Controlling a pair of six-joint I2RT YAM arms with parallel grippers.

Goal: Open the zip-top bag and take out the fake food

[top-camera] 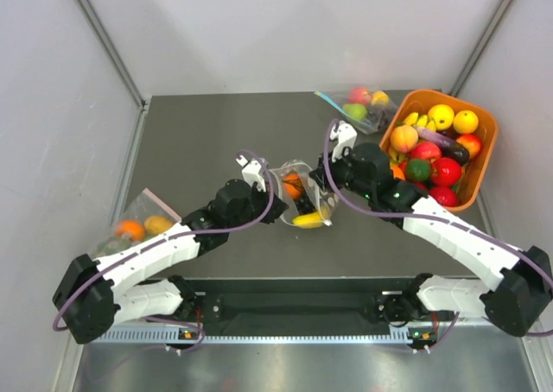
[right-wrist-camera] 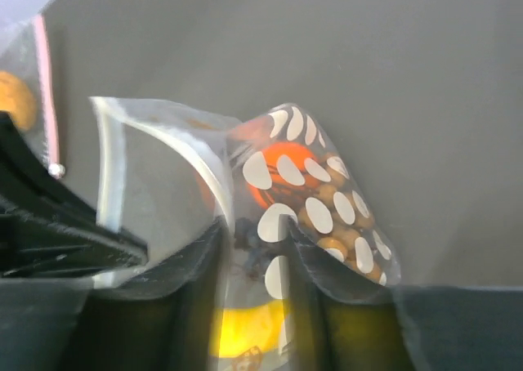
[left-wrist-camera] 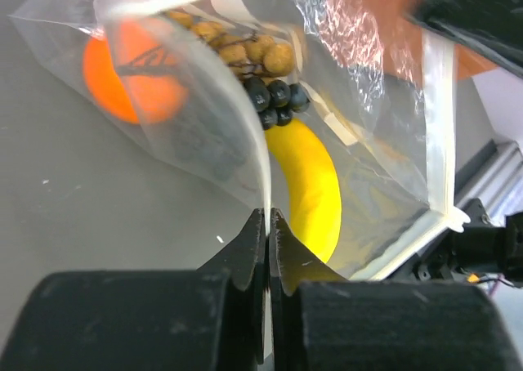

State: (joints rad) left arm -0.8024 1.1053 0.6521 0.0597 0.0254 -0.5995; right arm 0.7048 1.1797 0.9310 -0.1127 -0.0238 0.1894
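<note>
Mouth of the zip-top bag (top-camera: 304, 200) spans the gap between your two hands at mid-tabletop (top-camera: 207, 133), its long axis running left to right. Your left hand (left-wrist-camera: 268, 217) is pinched together on the clear wall straight ahead of it. Your right hand (right-wrist-camera: 253, 244) straddles the dotted wall, fingers apart; you cannot tell if it grips. The fake food (left-wrist-camera: 310, 191) lies inside, between both hands.

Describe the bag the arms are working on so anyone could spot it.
On the dark table, look where the left gripper and right gripper meet: the bag is held between them. It has white dots and a banana inside.
</note>
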